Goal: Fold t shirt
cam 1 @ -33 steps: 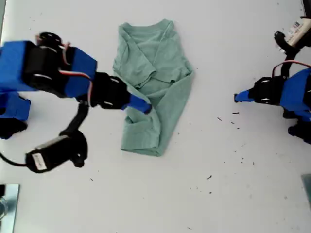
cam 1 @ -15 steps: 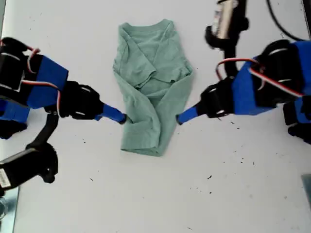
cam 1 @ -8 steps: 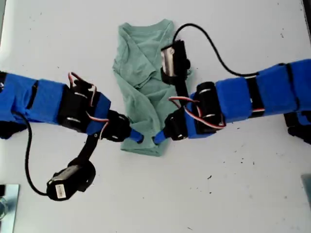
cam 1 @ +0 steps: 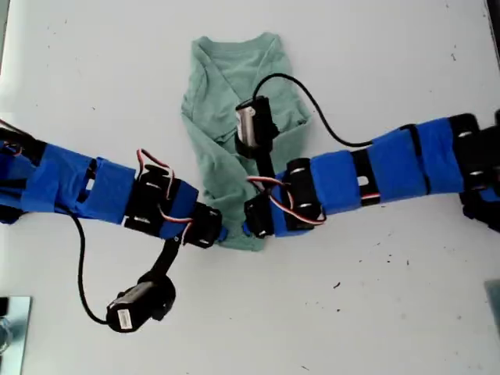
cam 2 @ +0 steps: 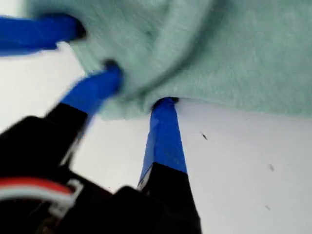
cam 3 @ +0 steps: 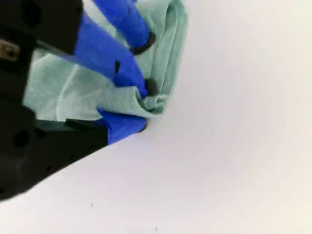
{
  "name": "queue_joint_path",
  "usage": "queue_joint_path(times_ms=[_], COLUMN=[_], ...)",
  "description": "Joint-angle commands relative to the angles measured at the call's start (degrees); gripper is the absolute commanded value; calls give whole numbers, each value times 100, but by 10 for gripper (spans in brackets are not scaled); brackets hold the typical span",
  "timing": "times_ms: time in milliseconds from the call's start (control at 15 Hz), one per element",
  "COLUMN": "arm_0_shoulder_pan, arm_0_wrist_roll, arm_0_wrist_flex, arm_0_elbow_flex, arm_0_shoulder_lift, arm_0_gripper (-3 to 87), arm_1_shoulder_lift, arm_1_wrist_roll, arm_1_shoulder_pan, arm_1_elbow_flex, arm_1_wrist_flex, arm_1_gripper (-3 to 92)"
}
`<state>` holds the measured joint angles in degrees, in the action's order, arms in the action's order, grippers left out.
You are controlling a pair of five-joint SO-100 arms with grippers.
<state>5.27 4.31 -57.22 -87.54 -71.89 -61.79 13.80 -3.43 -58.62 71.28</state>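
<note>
- The surface (cam 1: 391, 312) is slick and bare, so a one-sided lift could drag the whole t shirt (cam 1: 234, 86) instead of folding it.
- The t shirt lies mid-surface as a narrow strip. Its collar points to the surface edge at the exterior view's top, and both arms meet at its hem.
- My second gripper (cam 3: 144, 107) has its jaws pinching a bunched hem corner. With so small a bite, the cloth may slip out as you raise it.
- My first gripper (cam 2: 139, 90) has its jaws either side of the hem. The view is blurred, so I cannot tell if they hold it, and lifting now may leave that corner behind.
- The jaws sit close together and could collide.
</note>
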Motion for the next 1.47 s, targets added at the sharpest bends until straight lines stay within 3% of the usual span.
queue_joint_path(times_ms=[0, 267, 533, 667, 800, 933, 1133, 1200, 1267, 1333, 1400], arm_0_shoulder_pan=[185, 747, 1336, 1116, 360, -659, -1784, -1960, -2048, -2197, -2443], arm_0_wrist_roll=[-9, 483, 220, 176, 334, 782, 1362, 1626, 1863, 1872, 1714], arm_0_wrist_flex=[70, 0, 53, -62, -580, -976, -1020, -1055, -1160, -1266, -1283], arm_0_elbow_flex=[79, 1608, 2074, 2048, 2013, 1960, 1670, 1696, 1714, 1415, 686], arm_0_shoulder_lift=[-501, -949, -993, -1213, -1538, -1661, -1679, -1696, -1960, -2479, -3261], arm_0_gripper=[-3, -3, -3, -3, -3, -3, -3, 164, 310, 352, 351], arm_1_shoulder_lift=[-378, -2479, -3173, -3243, -3621, -4315, -4799, -4852, -5063, -5511, -6170], arm_1_wrist_roll=[176, 492, 149, 378, 747, 1292, 1986, 2074, 2180, 2364, 2303], arm_1_shoulder_pan=[-237, -967, -1538, -1081, -193, 940, 2162, 2355, 2531, 2795, 3190], arm_1_elbow_flex=[-62, -79, -510, -563, -1002, -1925, -3041, -3173, -3182, -3393, -3823], arm_1_wrist_flex=[387, 694, 694, 703, 721, 334, -422, -510, -475, -554, -527], arm_1_gripper=[-10, -9, -9, -9, -9, -9, -11, 115, 315, 435, 393])
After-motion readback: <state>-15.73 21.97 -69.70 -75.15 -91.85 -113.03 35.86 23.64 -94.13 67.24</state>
